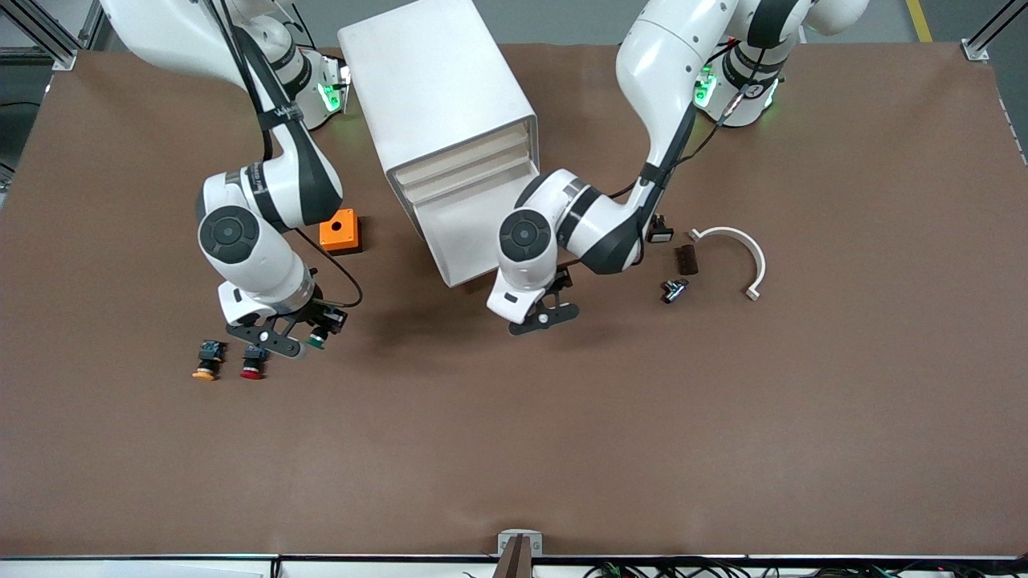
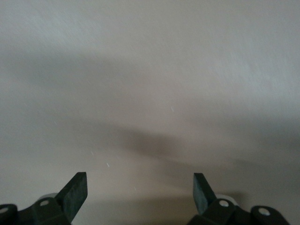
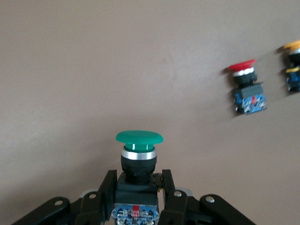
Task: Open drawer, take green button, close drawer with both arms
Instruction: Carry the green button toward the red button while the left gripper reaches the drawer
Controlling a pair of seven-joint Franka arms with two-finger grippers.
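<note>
The white cabinet stands at the robots' side of the table, and its lowest drawer is pulled out toward the front camera. My right gripper is shut on the green button, well above the table toward the right arm's end. In the right wrist view the fingers clamp the black-and-blue body under the green cap. My left gripper is open and empty, beside the open drawer's front end. The left wrist view shows its spread fingertips before a pale surface.
A red-capped button and a yellow-capped button lie close beside the right gripper; both also show in the right wrist view. An orange box sits beside the cabinet. A white curved piece, a dark block and small parts lie toward the left arm's end.
</note>
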